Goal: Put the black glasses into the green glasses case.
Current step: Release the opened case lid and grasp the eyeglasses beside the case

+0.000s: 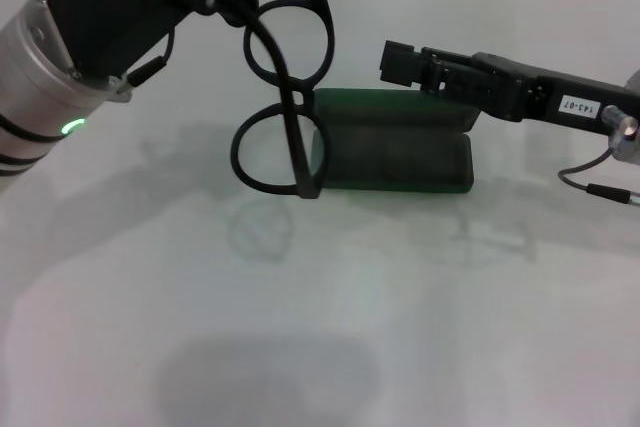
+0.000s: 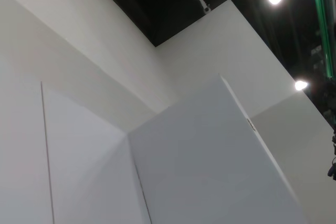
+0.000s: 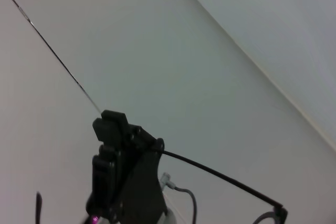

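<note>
The black glasses (image 1: 293,97) hang upright in the air, one lens above the other, with the lower lens just in front of the left end of the green glasses case (image 1: 400,152). The case lies open on the white table, its lid standing up at the back. My left gripper (image 1: 232,2) holds the glasses from the upper left, shut on one temple arm. In the right wrist view the left gripper (image 3: 113,129) shows with a thin temple arm (image 3: 220,176) running out of it. My right gripper (image 1: 398,62) hovers high above the table.
The white table (image 1: 320,347) stretches out in front of the case. The left wrist view shows white wall panels (image 2: 199,156) and a dark ceiling with lamps. A thin cable (image 1: 590,187) dangles from the right arm.
</note>
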You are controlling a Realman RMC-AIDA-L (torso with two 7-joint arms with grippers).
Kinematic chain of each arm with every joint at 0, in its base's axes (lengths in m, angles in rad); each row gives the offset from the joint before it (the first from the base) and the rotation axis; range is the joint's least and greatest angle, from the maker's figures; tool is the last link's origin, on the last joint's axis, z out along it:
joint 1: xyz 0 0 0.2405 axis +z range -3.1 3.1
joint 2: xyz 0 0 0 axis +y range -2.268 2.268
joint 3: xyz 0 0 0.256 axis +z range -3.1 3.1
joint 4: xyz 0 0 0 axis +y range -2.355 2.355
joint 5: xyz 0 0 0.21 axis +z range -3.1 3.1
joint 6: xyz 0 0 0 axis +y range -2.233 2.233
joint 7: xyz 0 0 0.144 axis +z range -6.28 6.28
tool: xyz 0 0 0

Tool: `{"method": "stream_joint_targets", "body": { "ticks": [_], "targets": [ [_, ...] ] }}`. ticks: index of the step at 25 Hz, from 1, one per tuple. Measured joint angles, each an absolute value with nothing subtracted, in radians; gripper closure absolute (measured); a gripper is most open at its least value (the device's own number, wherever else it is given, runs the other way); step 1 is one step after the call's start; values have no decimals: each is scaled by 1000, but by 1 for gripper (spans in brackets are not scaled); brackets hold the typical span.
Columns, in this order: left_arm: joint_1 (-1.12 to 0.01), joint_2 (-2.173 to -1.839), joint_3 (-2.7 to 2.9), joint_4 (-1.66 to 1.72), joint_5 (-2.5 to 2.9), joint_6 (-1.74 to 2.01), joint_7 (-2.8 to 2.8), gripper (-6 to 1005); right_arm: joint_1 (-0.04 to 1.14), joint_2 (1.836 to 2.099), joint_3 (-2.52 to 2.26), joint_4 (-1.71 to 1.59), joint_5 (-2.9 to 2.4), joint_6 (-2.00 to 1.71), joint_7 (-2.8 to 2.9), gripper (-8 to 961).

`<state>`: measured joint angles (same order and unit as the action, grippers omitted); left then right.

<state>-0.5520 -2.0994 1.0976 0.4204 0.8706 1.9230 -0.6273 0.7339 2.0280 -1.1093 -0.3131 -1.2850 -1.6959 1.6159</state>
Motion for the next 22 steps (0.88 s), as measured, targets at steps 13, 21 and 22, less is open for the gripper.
{"method": "stream_joint_targets", "body": {
  "ticks": [13,21,22],
  "targets": [
    [-577,-2102,1143,448,847,1922,-579,944,764,2028,-1129,-275,-1264,-1712,1790,473],
    [-592,-2101,1152,440,836,1916,-557,944,774,2028,-1129,-240,-1267,-1723,1803,474],
    [-585,-2099,1152,439,832,1916,-557,944,758,2028,-1129,-248,-1267,-1723,1803,474]
  ]
}}
